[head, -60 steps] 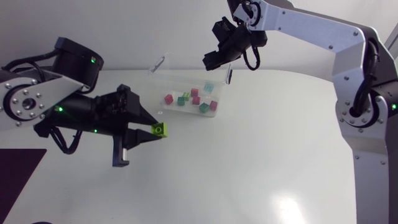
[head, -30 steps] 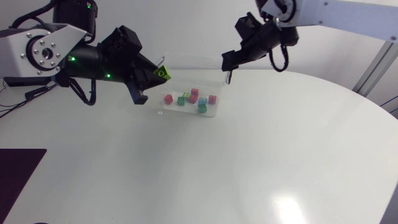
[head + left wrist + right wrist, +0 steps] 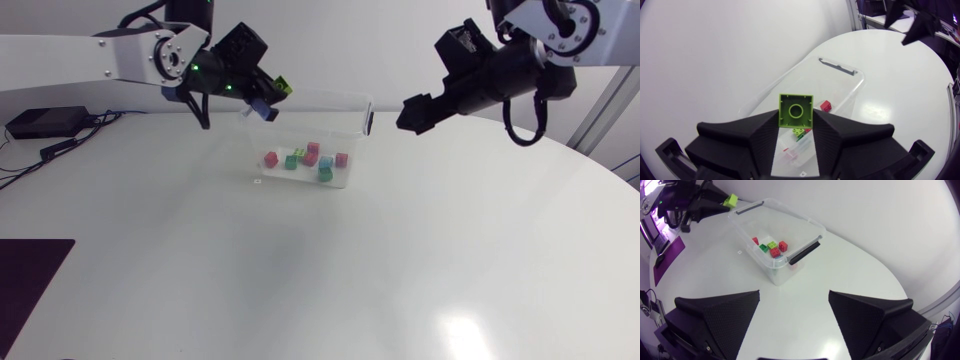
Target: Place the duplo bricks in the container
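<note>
Left pincer [image 3: 796, 120] grips a square lime brick [image 3: 796, 110] near the clear plastic container [image 3: 765, 222].

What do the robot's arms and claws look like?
The left arm and right arm are silver-white with black joints and looping black cables. Small green lights glow on the left one. The left gripper and right gripper are matte black, each with two broad wedge fingers.
</note>
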You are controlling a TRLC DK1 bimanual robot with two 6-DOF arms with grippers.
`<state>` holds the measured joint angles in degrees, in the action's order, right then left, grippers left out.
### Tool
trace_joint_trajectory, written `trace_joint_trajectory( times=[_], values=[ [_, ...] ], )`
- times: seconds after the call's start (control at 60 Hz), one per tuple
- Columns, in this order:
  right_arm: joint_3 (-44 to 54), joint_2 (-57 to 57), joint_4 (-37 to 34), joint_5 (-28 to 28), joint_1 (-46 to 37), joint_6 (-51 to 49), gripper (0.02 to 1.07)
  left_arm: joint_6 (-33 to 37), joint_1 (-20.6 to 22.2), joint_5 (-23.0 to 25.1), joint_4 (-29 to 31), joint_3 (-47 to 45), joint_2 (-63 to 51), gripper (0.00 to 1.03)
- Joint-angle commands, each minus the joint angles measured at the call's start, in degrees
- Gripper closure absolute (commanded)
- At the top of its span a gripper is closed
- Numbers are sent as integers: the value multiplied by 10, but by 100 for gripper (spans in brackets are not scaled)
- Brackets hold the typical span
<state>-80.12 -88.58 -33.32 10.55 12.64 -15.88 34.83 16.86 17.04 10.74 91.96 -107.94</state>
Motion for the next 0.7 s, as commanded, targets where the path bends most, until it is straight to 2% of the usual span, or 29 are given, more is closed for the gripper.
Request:
trace_joint_trajectory(
  times=[0.0, 0.25, 0.333, 0.4, 0.417, 0.433, 0.467, 0.517, 0.6, 0.683],
  values=[
    [45, 30, 11, 2, 6, -10, 7, -26, -7, -10, -5, 62, -52, 78],
    [126, 98, 35, 0, -1, -9, 7, -51, -19, -41, 11, 189, -161, 75],
    [138, 114, 29, 0, -1, -13, 7, -60, -24, -45, 29, 222, -186, 69],
    [145, 122, 24, 1, 0, -13, 7, -63, -25, -45, 38, 232, -196, 55],
    [146, 124, 22, 2, 2, -13, 7, -63, -25, -46, 45, 234, -199, 44],
    [148, 125, 20, 2, 2, -13, 7, -63, -25, -46, 46, 235, -199, 40],
    [152, 129, 19, 2, 3, -13, 7, -64, -24, -46, 56, 235, -201, 19],
    [154, 131, 18, 1, 3, -11, 7, -64, -23, -46, 63, 232, -201, 4],
    [157, 137, 10, 1, 1, -6, 7, -62, -19, -49, 90, 231, -202, 3],
    [154, 138, -5, 2, 1, -3, 7, -61, -18, -71, 96, 215, -193, 3]
  ],
)
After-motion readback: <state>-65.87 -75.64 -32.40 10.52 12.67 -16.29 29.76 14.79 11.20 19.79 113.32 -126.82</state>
